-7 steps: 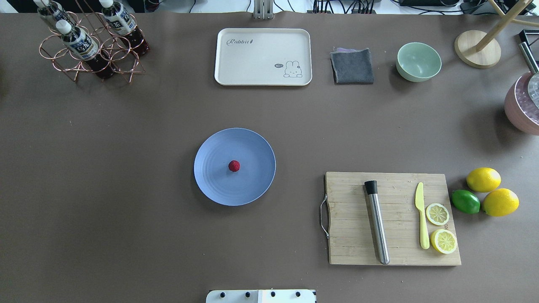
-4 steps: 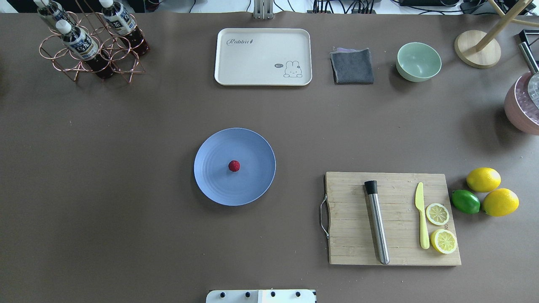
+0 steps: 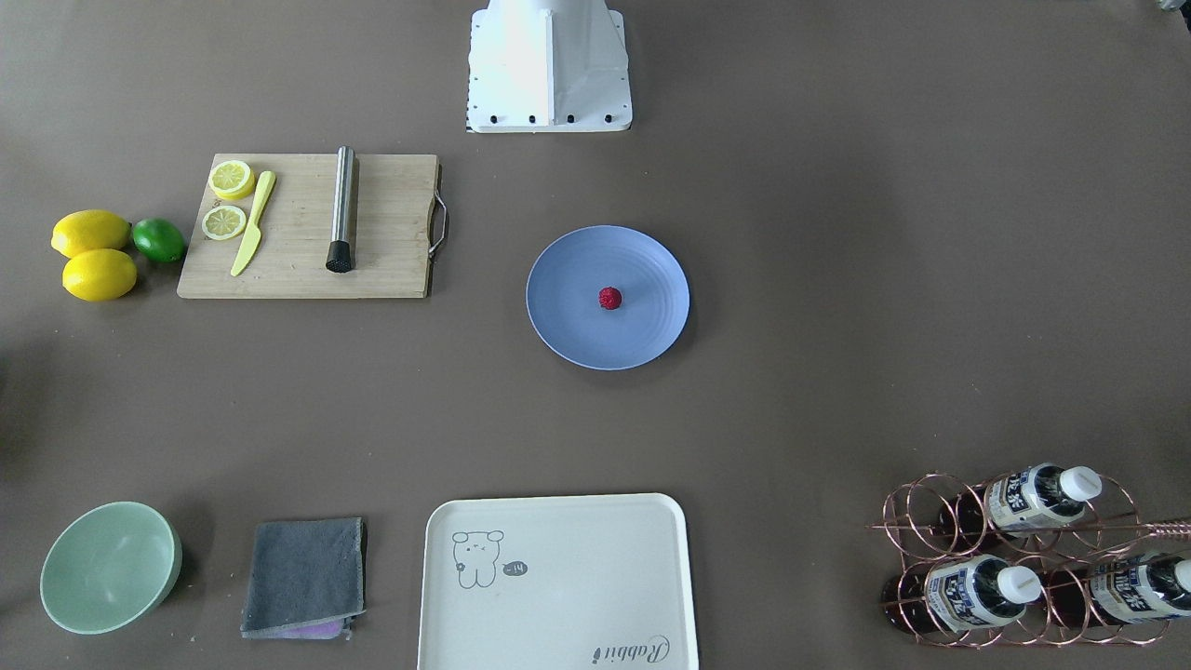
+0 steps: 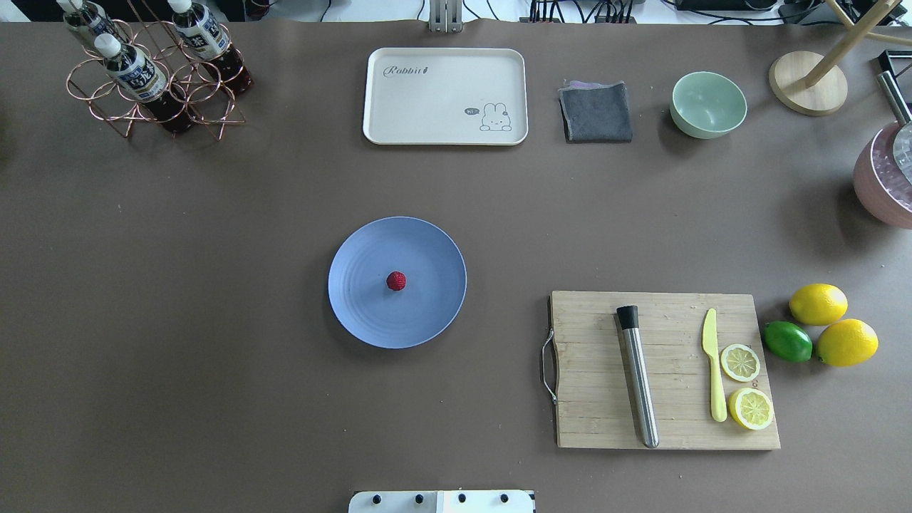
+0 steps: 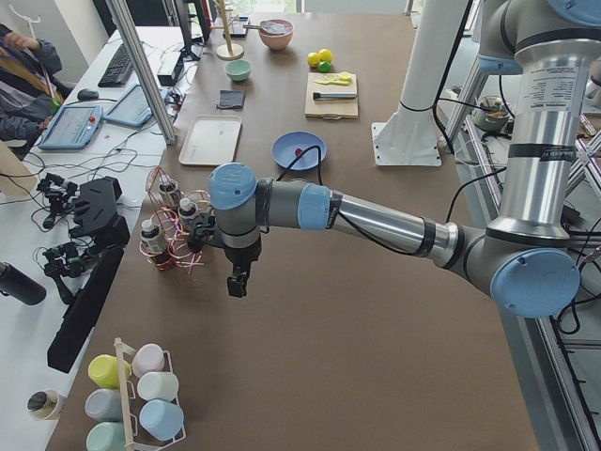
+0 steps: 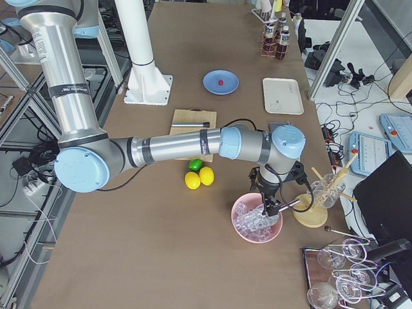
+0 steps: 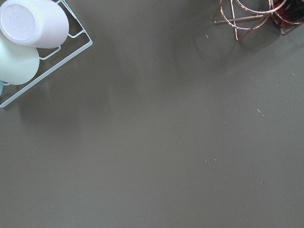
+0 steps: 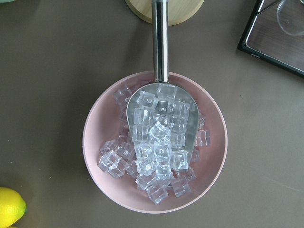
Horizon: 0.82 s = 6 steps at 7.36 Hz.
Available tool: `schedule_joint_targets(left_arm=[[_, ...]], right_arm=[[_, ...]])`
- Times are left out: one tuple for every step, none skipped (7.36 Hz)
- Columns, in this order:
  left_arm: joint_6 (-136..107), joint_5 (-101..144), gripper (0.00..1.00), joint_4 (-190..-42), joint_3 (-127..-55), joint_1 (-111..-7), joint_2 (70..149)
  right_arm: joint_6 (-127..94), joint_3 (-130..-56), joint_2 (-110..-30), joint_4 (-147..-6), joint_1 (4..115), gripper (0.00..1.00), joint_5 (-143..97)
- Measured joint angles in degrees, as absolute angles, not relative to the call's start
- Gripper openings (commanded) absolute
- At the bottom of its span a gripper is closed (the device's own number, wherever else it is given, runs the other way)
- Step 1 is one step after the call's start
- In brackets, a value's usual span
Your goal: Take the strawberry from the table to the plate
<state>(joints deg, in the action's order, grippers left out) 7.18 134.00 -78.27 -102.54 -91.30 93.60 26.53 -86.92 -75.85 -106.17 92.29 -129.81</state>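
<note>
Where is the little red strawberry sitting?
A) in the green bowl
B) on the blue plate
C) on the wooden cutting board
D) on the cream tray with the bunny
B: the strawberry lies near the middle of the light-blue plate, as both the overhead and front-facing views show.

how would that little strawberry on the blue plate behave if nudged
The strawberry looks small and roundish, so it would probably roll on the shallow plate. Its bumpy surface may aid grip. Being tiny, it is likely light.
</note>
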Motion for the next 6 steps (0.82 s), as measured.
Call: schedule_joint_targets(left_arm=[[7.1, 133.9, 0.97, -78.3, -102.8, -91.3, 93.4], [7.1, 133.8, 0.97, -78.4, -103.1, -91.4, 93.0], [7.1, 133.8, 0.97, -78.4, -103.3, -91.4, 92.7], [7.1, 133.8, 0.97, -78.5, -103.3, -91.4, 92.6], [7.1, 133.7, 0.97, -78.5, -103.3, -91.4, 92.6], [7.0, 133.7, 0.97, -78.5, -103.4, -91.4, 92.5]], right_arm=[[26.5, -86.9, -75.9, -106.2, 92.3, 1.00, -130.0], [26.5, -86.8, -76.0, -106.2, 92.3, 1.00, -130.0], [26.5, -86.8, -76.1, -106.2, 92.3, 1.00, -130.1], [26.5, -86.8, -76.1, -106.2, 92.3, 1.00, -130.1], [26.5, -87.0, -76.2, -106.1, 92.3, 1.00, -130.2], [26.5, -87.2, -76.2, -106.1, 92.3, 1.00, -130.2]])
